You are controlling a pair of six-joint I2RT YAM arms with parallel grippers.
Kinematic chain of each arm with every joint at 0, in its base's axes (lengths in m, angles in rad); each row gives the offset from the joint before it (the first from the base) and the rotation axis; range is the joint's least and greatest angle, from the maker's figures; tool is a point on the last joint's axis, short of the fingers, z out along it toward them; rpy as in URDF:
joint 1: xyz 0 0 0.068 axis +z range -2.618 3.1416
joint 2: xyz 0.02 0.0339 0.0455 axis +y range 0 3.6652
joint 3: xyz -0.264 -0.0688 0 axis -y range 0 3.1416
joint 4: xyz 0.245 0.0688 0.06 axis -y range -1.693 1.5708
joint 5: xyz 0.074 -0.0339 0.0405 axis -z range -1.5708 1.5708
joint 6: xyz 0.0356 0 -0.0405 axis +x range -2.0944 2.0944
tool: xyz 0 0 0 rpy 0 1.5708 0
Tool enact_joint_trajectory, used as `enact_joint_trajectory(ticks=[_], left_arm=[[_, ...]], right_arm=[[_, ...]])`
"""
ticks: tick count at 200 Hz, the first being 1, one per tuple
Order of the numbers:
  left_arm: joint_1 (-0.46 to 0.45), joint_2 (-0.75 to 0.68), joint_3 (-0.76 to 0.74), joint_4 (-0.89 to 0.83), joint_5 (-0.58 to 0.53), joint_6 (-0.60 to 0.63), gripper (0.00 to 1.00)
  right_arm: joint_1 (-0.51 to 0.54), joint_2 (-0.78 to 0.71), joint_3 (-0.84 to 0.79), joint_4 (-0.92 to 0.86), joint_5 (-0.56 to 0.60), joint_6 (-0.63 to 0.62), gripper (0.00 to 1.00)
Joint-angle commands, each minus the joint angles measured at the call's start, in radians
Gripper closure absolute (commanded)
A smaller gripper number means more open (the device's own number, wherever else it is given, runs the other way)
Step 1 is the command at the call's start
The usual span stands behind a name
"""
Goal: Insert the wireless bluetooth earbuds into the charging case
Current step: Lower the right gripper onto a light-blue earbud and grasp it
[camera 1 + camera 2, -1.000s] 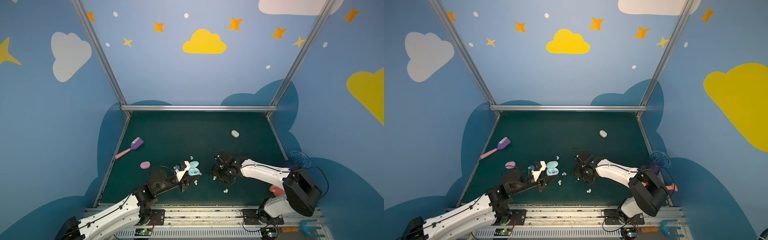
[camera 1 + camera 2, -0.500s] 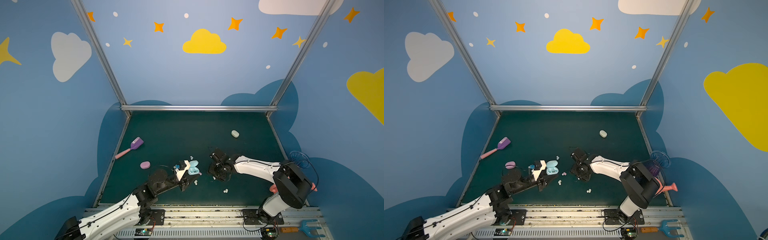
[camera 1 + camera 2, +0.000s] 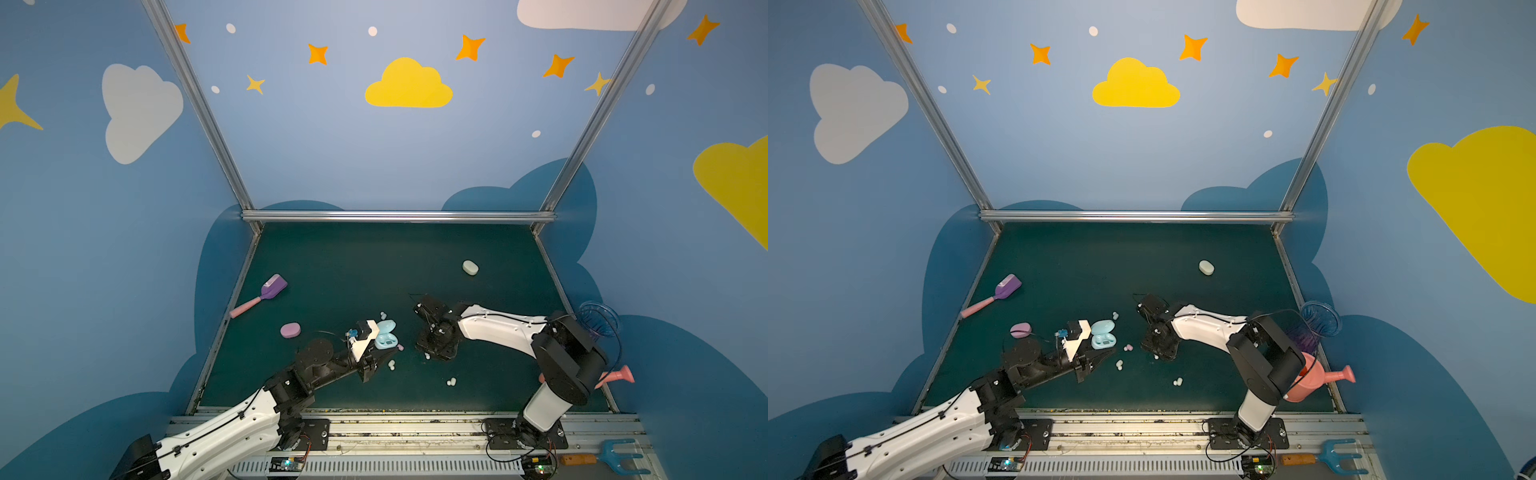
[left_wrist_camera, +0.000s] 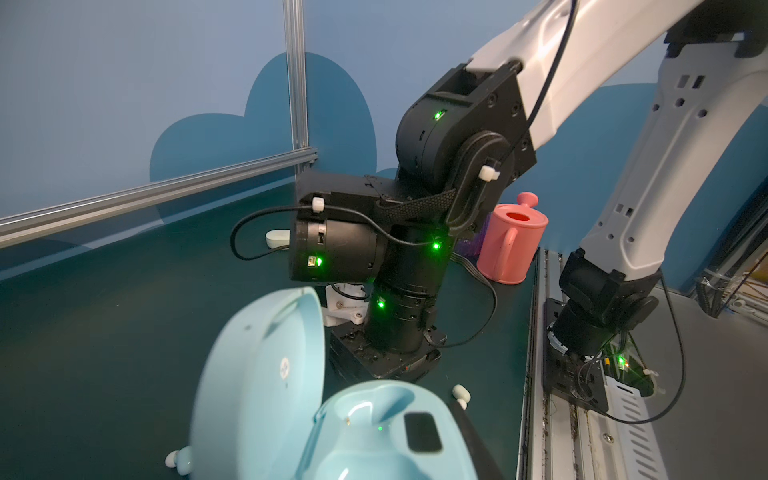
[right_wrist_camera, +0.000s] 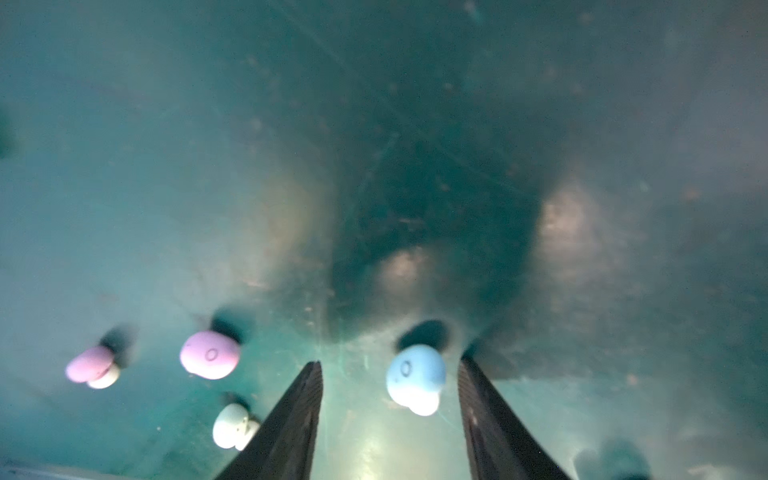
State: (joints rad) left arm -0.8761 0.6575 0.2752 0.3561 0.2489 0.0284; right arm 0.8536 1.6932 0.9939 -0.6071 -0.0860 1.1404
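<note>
My right fingers (image 5: pixel 291 428) stand low over the dark green bench (image 3: pixel 374 257), apart on both sides of a pale blue earbud (image 5: pixel 415 376) and not gripping it. My left fingers (image 4: pixel 478 449) hold the open charging case (image 4: pixel 374 436) near them. Toward the back rail (image 3: pixel 395 216) the bench lies open.

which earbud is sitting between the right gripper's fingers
The pale blue earbud: it lies on the mat between the open fingers of the right gripper. The two pink earbuds and the whitish one lie outside them.
</note>
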Motion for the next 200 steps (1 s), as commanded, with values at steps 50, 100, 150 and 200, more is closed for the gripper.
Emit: enact_joint_trajectory(ticks=[50,100,150,200], left_arm=[[0.005,-0.019,-0.011,0.012,-0.013,-0.004,0.96],[0.005,-0.026,-0.014,0.015,-0.018,-0.002,0.96],[0.006,-0.033,-0.011,0.012,-0.020,0.000,0.96],[0.007,-0.025,-0.004,0.010,-0.019,0.002,0.96]], right_arm=[[0.003,0.085,0.060,-0.081,0.026,-0.018,0.57],[0.002,0.118,0.074,-0.092,0.024,-0.014,0.66],[-0.001,0.154,0.083,-0.096,0.005,-0.012,0.77],[-0.002,0.144,0.083,-0.088,0.001,-0.022,0.82]])
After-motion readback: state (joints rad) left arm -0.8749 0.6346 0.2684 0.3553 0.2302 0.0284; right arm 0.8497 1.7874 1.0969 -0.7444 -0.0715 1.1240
